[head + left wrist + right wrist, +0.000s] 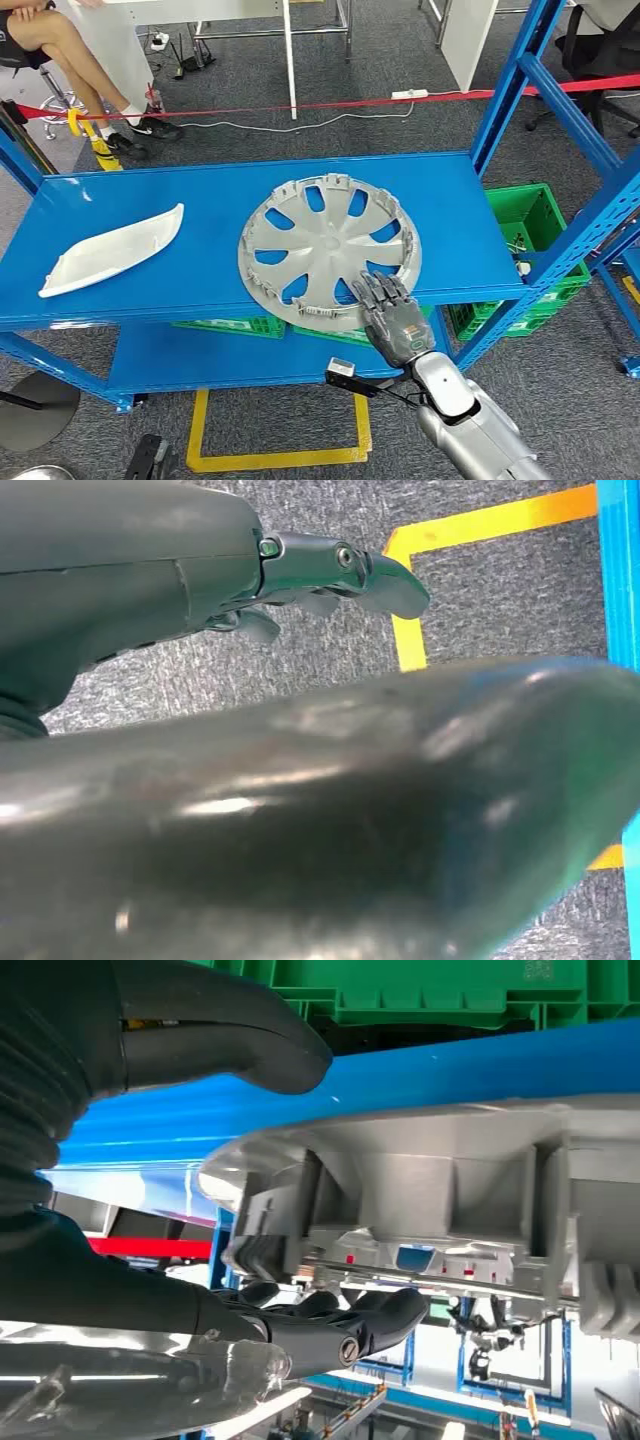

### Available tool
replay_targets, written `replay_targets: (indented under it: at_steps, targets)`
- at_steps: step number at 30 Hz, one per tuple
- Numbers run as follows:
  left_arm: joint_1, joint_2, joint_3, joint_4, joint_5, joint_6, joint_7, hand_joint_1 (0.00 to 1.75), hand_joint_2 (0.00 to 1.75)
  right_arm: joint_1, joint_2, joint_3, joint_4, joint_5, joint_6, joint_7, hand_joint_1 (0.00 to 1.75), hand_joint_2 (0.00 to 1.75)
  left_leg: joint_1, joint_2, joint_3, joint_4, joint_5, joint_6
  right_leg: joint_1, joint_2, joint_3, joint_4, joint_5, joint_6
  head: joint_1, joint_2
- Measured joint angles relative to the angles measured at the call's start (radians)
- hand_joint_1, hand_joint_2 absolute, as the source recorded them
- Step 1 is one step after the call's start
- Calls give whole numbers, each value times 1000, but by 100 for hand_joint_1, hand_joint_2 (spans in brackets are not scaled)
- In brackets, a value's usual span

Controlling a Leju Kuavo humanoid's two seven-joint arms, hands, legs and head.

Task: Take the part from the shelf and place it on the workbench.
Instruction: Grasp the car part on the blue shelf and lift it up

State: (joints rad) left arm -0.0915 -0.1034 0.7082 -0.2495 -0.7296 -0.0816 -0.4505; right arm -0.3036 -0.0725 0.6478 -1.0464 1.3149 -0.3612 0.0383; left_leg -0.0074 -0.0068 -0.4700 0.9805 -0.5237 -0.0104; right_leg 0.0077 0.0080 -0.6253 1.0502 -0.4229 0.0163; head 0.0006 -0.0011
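Observation:
A silver hubcap (328, 245) lies with its clip side up on the blue shelf (189, 200), its near rim overhanging the front edge. My right hand (392, 320) reaches that near rim, with the fingers (381, 292) laid over its top. In the right wrist view the hubcap (423, 1180) passes between the thumb (226, 1030) and the fingers (340, 1330), a narrow gap showing on both sides. My left hand (151, 580) hangs over the grey floor and holds nothing.
A white curved part (113, 250) lies on the shelf's left side. Green crates (528, 215) sit under and behind the shelf at the right. Blue uprights (513, 90) frame the right end. Yellow floor marking (272, 460) lies below. A person (60, 50) sits far left beyond red tape (340, 103).

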Motion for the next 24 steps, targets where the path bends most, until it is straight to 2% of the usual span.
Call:
replay_targets:
  at_steps: [14,20,22,23,24]
  targets:
    - [6,-3,-6,0,-3,4,7,0,0,-17,4,16,62,0,-29,7,0,175,0,0,0,0,0,0,0,0,0,-1,0,0,0,0]
    - [11,-3,-6,0,-7,4,7,0,0,-13,-6,14,74,21,-47,22,6,175,0,0,0,0,0,0,0,0,0,-1,0,0,0,0]
    - [15,-3,-6,0,-8,4,7,0,0,-11,-11,13,75,27,-52,26,21,175,0,0,0,0,0,0,0,0,0,-1,0,0,0,0]
    - [16,-3,-6,0,-8,4,7,0,0,-10,-14,12,75,30,-53,27,44,175,0,0,0,0,0,0,0,0,0,-1,0,0,0,0]
    - [17,-3,-6,0,-8,4,7,0,0,-9,-16,11,75,35,-54,30,82,175,0,0,0,0,0,0,0,0,0,-1,0,0,0,0]
